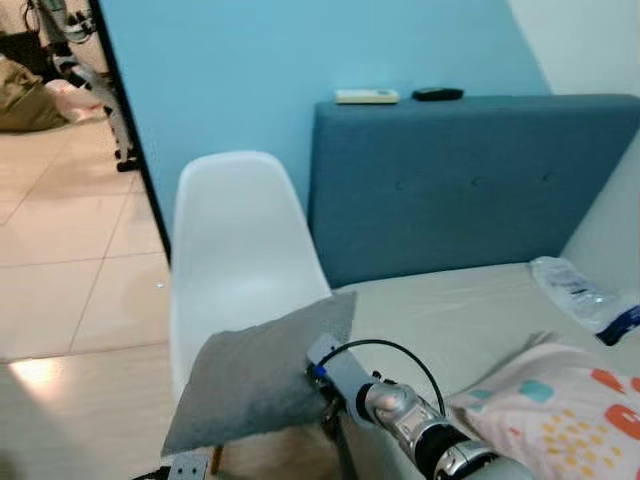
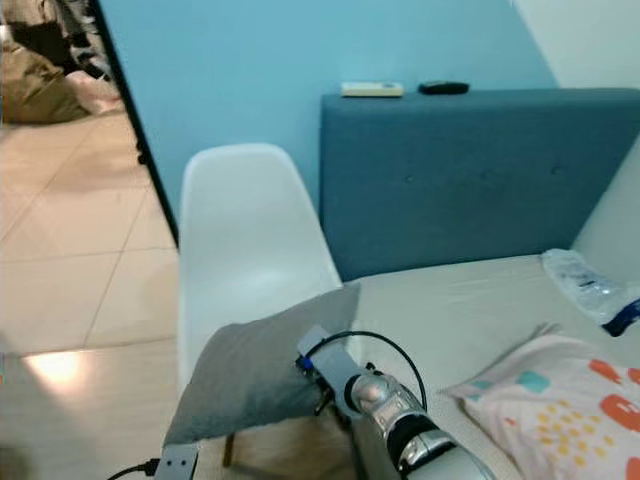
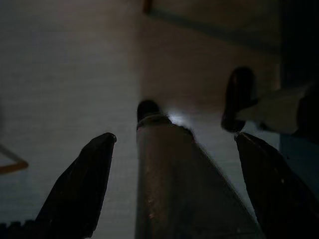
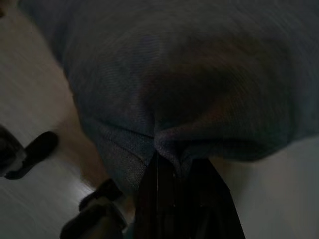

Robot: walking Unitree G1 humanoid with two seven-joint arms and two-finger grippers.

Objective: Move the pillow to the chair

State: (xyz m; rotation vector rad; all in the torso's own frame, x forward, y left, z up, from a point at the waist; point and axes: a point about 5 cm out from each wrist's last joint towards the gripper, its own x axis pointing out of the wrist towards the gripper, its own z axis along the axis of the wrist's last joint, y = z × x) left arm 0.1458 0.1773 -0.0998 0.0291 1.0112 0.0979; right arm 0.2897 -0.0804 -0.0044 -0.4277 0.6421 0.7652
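Right pincer (image 4: pixel 172 164) clamped tight on the edge of the grey pillow (image 1: pixel 255 375), fabric bunched between the black fingers in the right wrist view. The pillow hangs in the air off the side of the bed (image 1: pixel 450 310), in front of the white chair (image 1: pixel 235 250) and roughly over its seat; whether it touches the seat I cannot tell, the seat is hidden behind it. Right arm reaches out from the bed side, with its black cable looping above the wrist.

Left pincer (image 3: pixel 172 169) hangs low over the wood-look floor (image 3: pixel 60 64), fingers spread wide, gripping nothing.

Step in hand, judged: carry phase, pillow lifted and brought to the chair, not yet set down. Next move calls for lowering the pillow onto the seat, centred enough that it won't slide off the front edge, then parting the fingers and pulling back.

Other stuff: blue headboard (image 1: pixel 470 180) with two remotes on top, a patterned pillow (image 1: pixel 560 410) and a plastic bag (image 1: pixel 575 290) on the bed.
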